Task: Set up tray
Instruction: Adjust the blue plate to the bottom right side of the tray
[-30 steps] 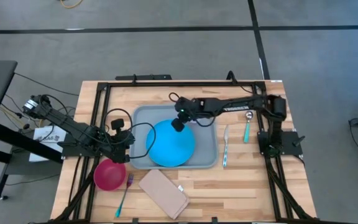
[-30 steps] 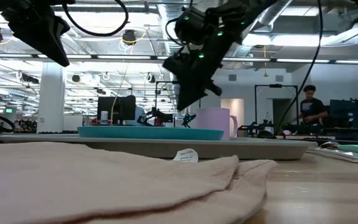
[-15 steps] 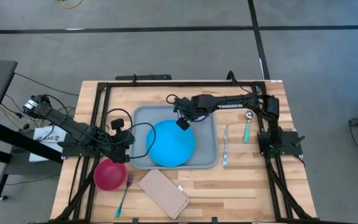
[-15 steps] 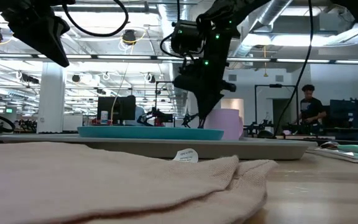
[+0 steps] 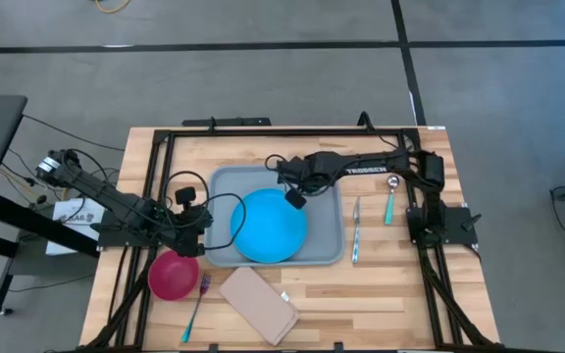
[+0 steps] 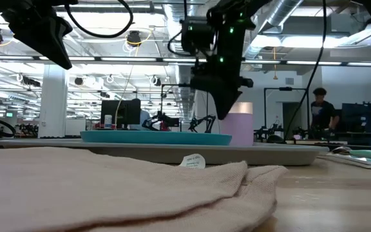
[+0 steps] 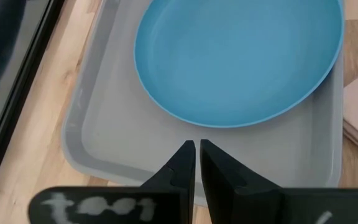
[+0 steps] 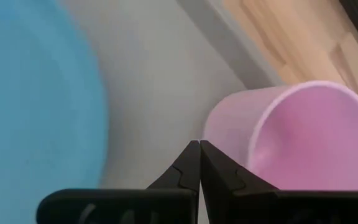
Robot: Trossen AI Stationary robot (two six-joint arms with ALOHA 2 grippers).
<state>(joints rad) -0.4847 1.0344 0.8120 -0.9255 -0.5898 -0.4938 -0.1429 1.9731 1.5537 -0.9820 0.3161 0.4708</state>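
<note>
The pale grey-blue tray (image 5: pixel 327 247) lies mid-table with the round blue plate (image 5: pixel 268 226) flat inside it. A pink cup (image 8: pixel 291 143) stands upright on the tray floor near its far right corner. It also shows in the low view (image 6: pixel 243 125), but my right arm hides it from above. My right gripper (image 5: pixel 295 199) is shut and points down beside the cup, its tips (image 8: pixel 199 148) just by the cup's outer wall. My left gripper (image 7: pixel 196 148) is shut and hovers above the tray's left rim (image 7: pixel 79 124). My right gripper comes from above, slanting down, with its shut fingertips (image 8: pixel 194 149) close beside the pink cup's outer wall (image 8: pixel 219 134) on the plate side. I cannot tell whether they touch it. The cup stands on the tray.
A pink bowl (image 5: pixel 173 275), a teal fork (image 5: pixel 196 306) and a beige napkin (image 5: pixel 258 304) lie near the table's near edge. A knife (image 5: pixel 356 230) and a teal-handled spoon (image 5: pixel 390 201) lie right of the tray. A person (image 6: pixel 321 116) stands far behind.
My right gripper has moved toward the table's right, from over the plate's far edge to beside the cup, staying shut and low. In the low view the cup now shows a little farther right than before.
</note>
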